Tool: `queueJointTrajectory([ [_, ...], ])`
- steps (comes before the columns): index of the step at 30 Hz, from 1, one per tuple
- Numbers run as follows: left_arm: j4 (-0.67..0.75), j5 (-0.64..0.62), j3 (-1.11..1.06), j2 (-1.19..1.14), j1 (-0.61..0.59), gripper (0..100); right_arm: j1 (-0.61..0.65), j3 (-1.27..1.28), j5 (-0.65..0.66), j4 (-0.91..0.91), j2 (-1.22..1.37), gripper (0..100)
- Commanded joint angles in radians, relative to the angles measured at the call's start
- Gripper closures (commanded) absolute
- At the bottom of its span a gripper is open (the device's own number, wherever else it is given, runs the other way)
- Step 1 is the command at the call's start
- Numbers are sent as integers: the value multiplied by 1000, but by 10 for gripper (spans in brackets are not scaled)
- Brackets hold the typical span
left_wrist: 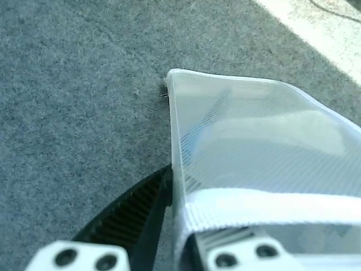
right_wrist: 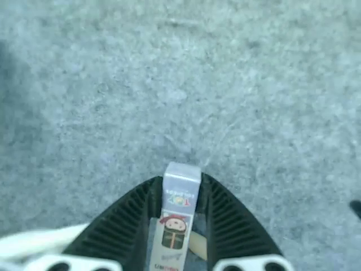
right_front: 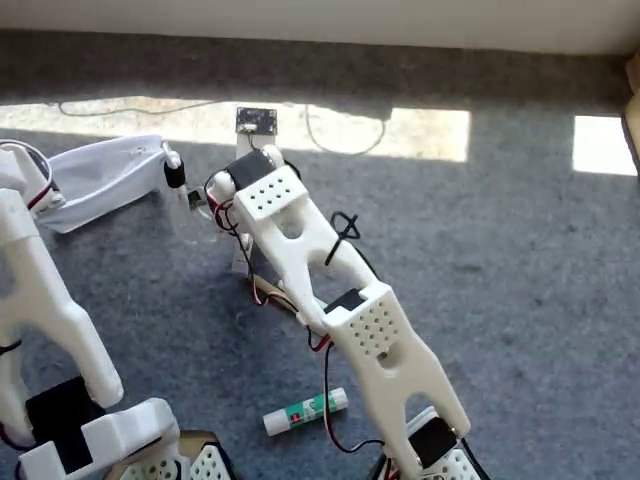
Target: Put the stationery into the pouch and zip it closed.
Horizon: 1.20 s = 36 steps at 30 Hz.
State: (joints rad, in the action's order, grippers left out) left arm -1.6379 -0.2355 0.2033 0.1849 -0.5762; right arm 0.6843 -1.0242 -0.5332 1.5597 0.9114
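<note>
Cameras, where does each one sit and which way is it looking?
High view: fixed above the table, looking down; both white arms, the pouch and a glue stick show.
Left wrist view: on the left arm's wrist, looking along the left gripper, shut on the pouch's edge.
Right wrist view: on the right arm's wrist, looking down at the table past the right gripper, shut on a small stationery piece.
Shared: high and left wrist views both show the pouch.

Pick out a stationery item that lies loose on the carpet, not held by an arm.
The glue stick, lying on its side near the arm bases. Another, a small printed block, sits clamped in the right arm's jaws.
</note>
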Motion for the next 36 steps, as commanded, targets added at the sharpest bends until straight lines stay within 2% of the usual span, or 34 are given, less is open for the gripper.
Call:
queueJointTrajectory([
  [1,5,-9,27,59,62,994,-15,-166,63,117,-25,954],
  [5,6,-12,28,59,110,994,-50,-275,68,203,-25,954],
  [19,5,-68,104,50,283,994,-173,-305,68,206,-101,995],
  [22,6,-84,104,50,297,994,-197,-228,69,206,-168,995],
  [27,6,-86,104,50,334,994,-200,-44,196,206,-306,995],
  [36,-3,-112,102,50,415,994,-248,196,209,205,-587,995],
])
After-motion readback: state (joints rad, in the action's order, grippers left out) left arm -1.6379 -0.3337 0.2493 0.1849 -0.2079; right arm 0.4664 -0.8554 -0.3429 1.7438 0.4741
